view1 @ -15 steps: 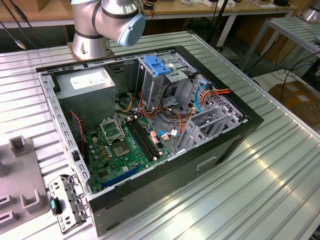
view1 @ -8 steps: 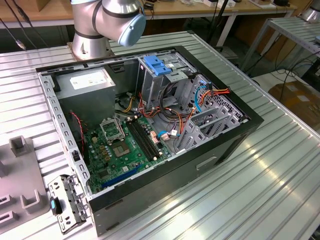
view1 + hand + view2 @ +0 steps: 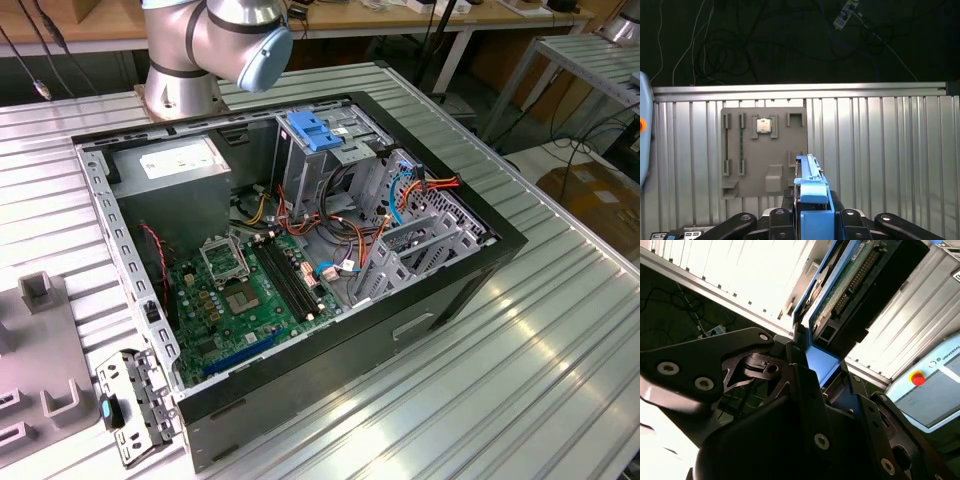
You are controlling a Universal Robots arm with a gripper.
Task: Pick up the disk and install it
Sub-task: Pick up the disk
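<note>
The gripper (image 3: 814, 225) is closed to a narrow gap and has the disk (image 3: 811, 187) clamped between its black fingers (image 3: 782, 220). It holds the disk on edge, with one blue side rail (image 3: 815, 212) facing the first wrist view. In the second wrist view the fingers press on either side of the same blue rail. The disk's green circuit board and connector row run away from the gripper.

Beyond the disk in the first wrist view lies the ribbed aluminium table (image 3: 890, 150). On it rests a grey fixture plate (image 3: 765, 150) with a square processor chip (image 3: 764, 125) seated in one of its pockets. The disk is apart from the plate. A pale blue teach pendant (image 3: 644, 130) sits to one side of the plate. Past the table edge, cables (image 3: 740, 45) trail over a dark floor.

In the exterior view, a loose metal bracket (image 3: 135, 405) lies nearest, just beside the corner of the open computer case (image 3: 440, 300). Inside the case are the green motherboard (image 3: 235, 295), the grey power supply (image 3: 175, 170) and a metal drive cage topped by a blue bracket (image 3: 315, 130). The robot arm (image 3: 215, 40) stands behind the case.
</note>
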